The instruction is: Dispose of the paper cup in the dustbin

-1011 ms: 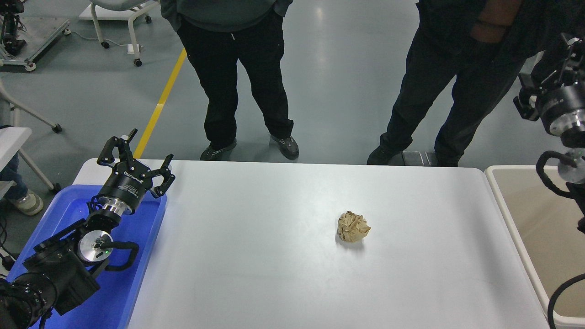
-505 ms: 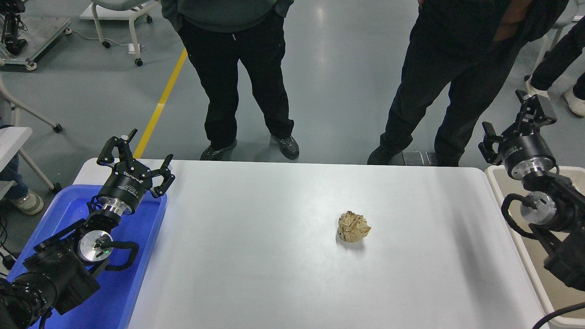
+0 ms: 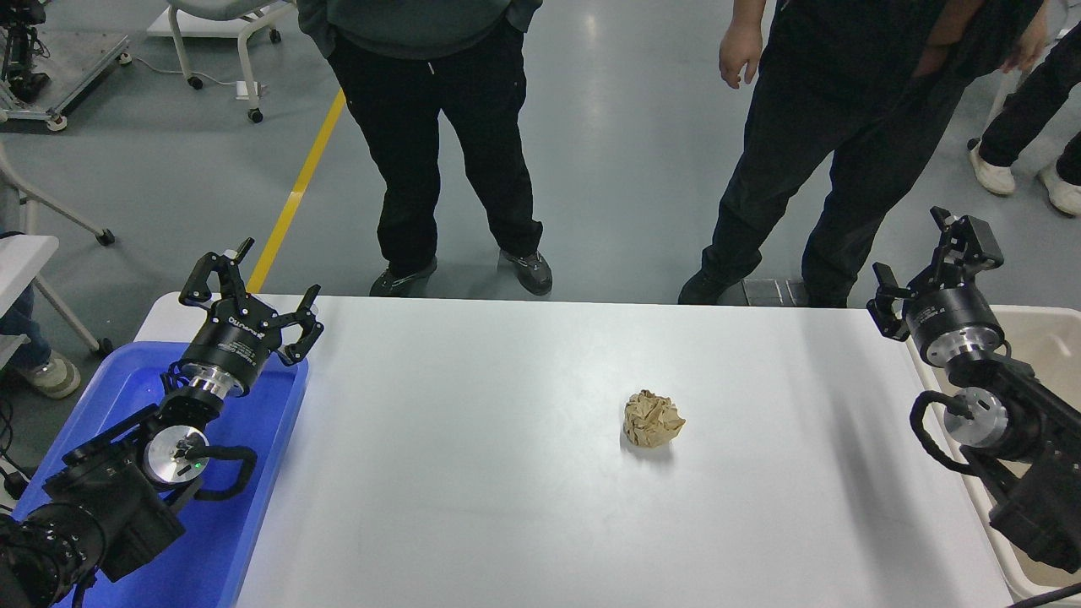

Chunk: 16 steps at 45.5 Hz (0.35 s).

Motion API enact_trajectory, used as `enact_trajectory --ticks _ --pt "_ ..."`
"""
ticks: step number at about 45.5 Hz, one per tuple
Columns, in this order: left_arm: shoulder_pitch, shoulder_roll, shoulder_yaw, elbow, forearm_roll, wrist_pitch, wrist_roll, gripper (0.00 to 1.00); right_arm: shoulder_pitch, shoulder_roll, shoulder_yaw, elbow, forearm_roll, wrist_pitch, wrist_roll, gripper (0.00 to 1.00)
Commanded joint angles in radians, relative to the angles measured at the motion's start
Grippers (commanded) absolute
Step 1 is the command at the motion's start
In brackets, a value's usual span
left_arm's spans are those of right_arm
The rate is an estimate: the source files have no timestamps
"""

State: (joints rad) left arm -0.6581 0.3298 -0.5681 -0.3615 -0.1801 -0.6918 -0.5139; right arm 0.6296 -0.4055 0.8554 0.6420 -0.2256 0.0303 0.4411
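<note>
Right gripper [image 3: 929,266] fingers spread, holding nothing, above the dustbin [image 3: 1047,333] far corner. Paper cup not visible, likely binned already. Left gripper [image 3: 249,291] parked, fingers open. Risk: arm swinging back clips the dustbin rim or the paper ball [image 3: 653,420] on the desk [image 3: 473,473].

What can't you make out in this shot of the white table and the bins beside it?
From the head view:
- Small white paper cup: nowhere visible.
- Large beige plastic dustbin: cut off by the right edge and covered by the right arm, so its contents are hidden.
- Blue plastic tray: floor largely hidden under the parked left arm.
- Both standing people: cut off by the top edge.
</note>
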Motion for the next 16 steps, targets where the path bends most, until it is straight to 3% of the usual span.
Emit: enact_trajectory --ticks 1,16 --pt "0.0 0.0 0.001 0.0 -0.001 0.0 0.0 1.0 -0.004 0.004 0.001 0.001 0.0 0.002 0.001 0.99" --pt "0.0 0.0 0.001 0.0 0.001 0.0 0.0 1.0 -0.005 0.005 -0.001 0.001 0.0 0.002 0.001 0.99"
